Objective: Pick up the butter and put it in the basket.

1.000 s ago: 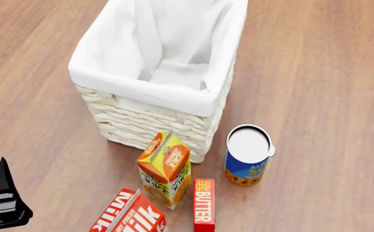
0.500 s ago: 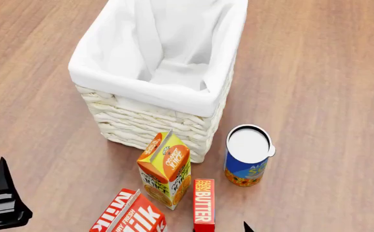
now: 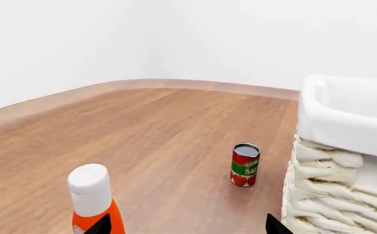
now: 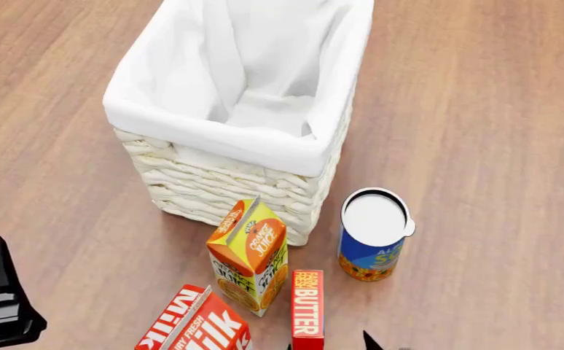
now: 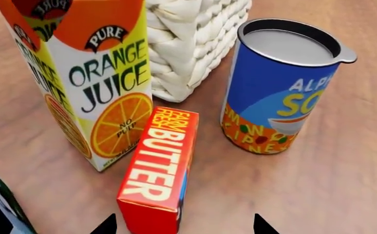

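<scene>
At the near left corner of the wooden tabletop (image 4: pixel 476 109), the left claw (image 4: pixel 5 310) is seen as a dark shape; in its wrist view only two fingertips (image 3: pixel 101 225) show, spread wide with nothing held between them. Just beside it an orange bottle (image 3: pixel 92 200) with a white cap is found, and farther off a small red can (image 3: pixel 245 165) stands near the basket's wall. The basket (image 4: pixel 233 191), lined with white cloth, is placed at the middle of the tabletop toward the far edge. Along the near edge, a milk carton (image 4: pixel 197 324) is seen, then a juice carton (image 4: pixel 249 255) standing upright close to the basket. The butter (image 4: pixel 307 308) lies flat just beside the juice carton, apart from the blue soup can (image 4: pixel 372 235) to its right. The right claw (image 5: pixel 183 225) hangs open at the butter's near end, its two tips on either side, gripping nothing.
</scene>
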Motion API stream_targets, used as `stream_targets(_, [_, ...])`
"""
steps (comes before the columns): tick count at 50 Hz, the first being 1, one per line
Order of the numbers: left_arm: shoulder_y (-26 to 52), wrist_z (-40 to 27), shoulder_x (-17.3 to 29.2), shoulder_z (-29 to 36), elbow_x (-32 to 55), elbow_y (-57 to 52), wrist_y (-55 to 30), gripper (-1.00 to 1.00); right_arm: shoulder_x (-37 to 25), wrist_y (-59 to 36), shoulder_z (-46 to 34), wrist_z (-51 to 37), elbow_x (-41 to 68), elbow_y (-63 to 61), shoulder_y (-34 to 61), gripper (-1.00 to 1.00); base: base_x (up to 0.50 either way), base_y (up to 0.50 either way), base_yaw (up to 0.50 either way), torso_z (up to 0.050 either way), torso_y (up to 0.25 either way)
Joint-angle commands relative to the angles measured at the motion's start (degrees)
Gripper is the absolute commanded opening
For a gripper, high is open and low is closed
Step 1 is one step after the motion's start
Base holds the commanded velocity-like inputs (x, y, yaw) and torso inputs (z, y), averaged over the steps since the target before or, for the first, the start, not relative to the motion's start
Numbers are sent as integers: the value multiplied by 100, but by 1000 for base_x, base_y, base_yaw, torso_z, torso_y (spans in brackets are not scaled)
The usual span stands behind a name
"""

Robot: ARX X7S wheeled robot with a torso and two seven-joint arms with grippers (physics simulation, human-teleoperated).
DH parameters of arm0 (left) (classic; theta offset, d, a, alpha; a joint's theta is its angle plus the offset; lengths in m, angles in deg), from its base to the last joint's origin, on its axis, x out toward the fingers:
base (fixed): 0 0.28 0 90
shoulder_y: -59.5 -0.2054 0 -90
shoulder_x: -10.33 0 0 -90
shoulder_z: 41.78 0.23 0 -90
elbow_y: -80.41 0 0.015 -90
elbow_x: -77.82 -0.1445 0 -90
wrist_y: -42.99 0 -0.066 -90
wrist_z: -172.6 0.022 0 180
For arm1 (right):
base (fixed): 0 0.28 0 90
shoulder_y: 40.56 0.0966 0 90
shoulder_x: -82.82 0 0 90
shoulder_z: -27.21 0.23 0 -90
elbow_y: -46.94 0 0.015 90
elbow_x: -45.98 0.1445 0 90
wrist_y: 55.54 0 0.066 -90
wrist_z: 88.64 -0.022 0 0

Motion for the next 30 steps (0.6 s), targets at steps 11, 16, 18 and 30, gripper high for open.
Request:
stream_targets(11, [-41,-64,38,15,49,-114,-26,100,31,-3,-89,72,58,219,189,100,0,0,0,0,0])
stream_targets(16, [-56,-78,53,12,76,-170,-44,100,69,34,-101,95,84,311,266,100,0,0,0,0,0])
stream_targets(18, [-61,-80,56,14,83,-179,-43,100,83,24,-113,91,83,324,296,100,0,0,0,0,0])
stream_targets(30, [-97,-137,79,6,132,-305,-88,100,79,2,-125,86,113,428,390,100,0,0,0,0,0])
